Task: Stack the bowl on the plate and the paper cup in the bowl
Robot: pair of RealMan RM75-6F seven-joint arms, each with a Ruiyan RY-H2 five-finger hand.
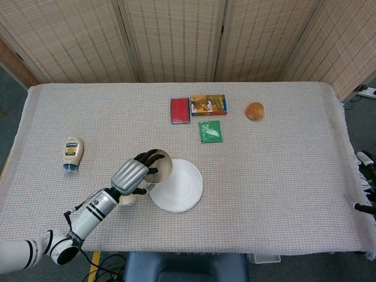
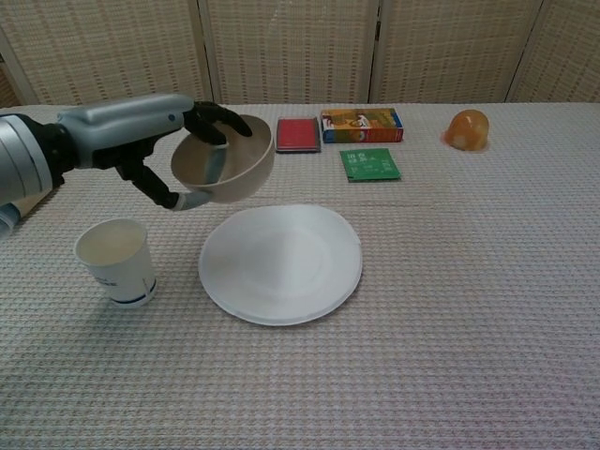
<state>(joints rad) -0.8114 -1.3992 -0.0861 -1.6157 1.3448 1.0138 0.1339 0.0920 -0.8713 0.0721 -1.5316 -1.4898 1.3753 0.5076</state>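
the left robot hand (image 2: 141, 131) grips the bowl (image 2: 223, 169) by its rim, holding it tilted in the air over the plate (image 2: 281, 262)'s left edge, ready to set down. the paper cup (image 2: 116, 261) waits left of the plate.

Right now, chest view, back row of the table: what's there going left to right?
Red case → orange printed box → orange round object. The green packet lies just nearer, below the box, so I left it out of the row.
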